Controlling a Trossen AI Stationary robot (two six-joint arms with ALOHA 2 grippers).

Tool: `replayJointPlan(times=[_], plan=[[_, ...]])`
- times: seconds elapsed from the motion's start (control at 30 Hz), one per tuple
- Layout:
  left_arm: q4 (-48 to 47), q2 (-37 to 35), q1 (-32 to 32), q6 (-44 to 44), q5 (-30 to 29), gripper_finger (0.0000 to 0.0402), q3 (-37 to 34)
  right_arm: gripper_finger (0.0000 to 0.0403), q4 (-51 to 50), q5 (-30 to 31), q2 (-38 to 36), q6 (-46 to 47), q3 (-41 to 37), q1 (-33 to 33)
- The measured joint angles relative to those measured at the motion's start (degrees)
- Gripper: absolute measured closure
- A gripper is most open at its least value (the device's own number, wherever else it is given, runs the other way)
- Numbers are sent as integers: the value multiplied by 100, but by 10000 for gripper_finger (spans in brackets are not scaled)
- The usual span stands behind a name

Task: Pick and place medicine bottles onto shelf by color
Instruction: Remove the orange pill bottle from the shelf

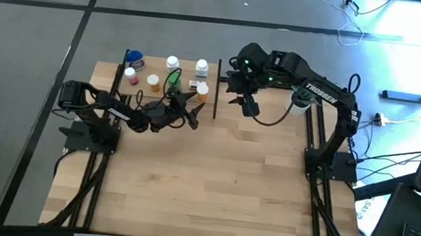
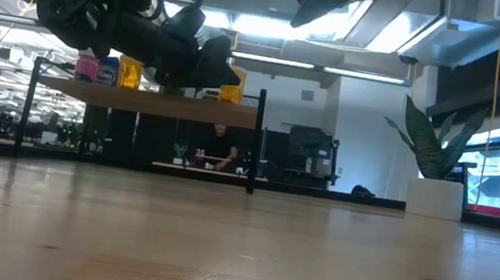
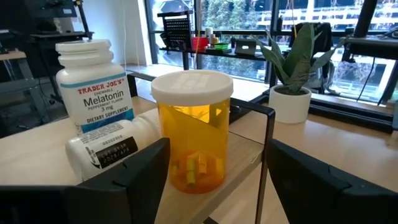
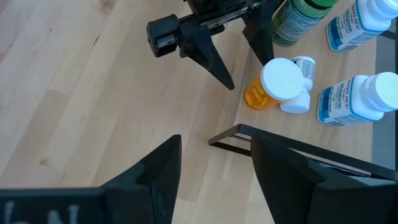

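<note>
Where the camera looks down, the left gripper [image 1: 194,107] sits at the front edge of the shelf [image 1: 141,69], beside an orange bottle [image 1: 202,92]; the right gripper [image 1: 241,101] hangs over the bench [image 1: 211,188] just past the shelf's end. From bench height, bottles stand on the raised shelf [image 2: 145,100]. At the left wrist, the fingers [image 3: 130,177] are apart around the orange bottle [image 3: 191,134], not touching it. At the right wrist, the fingers [image 4: 158,168] are apart and empty.
</note>
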Motion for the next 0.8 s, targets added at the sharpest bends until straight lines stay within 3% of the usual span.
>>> replayJointPlan(times=[0.47, 0.8], plan=[[-63, 0, 24, -95, -4, 143, 155, 208, 0, 0, 0, 2, 0, -2], [-991, -2, 28, 217, -9, 143, 597, 208, 0, 0, 0, 2, 0, -1]])
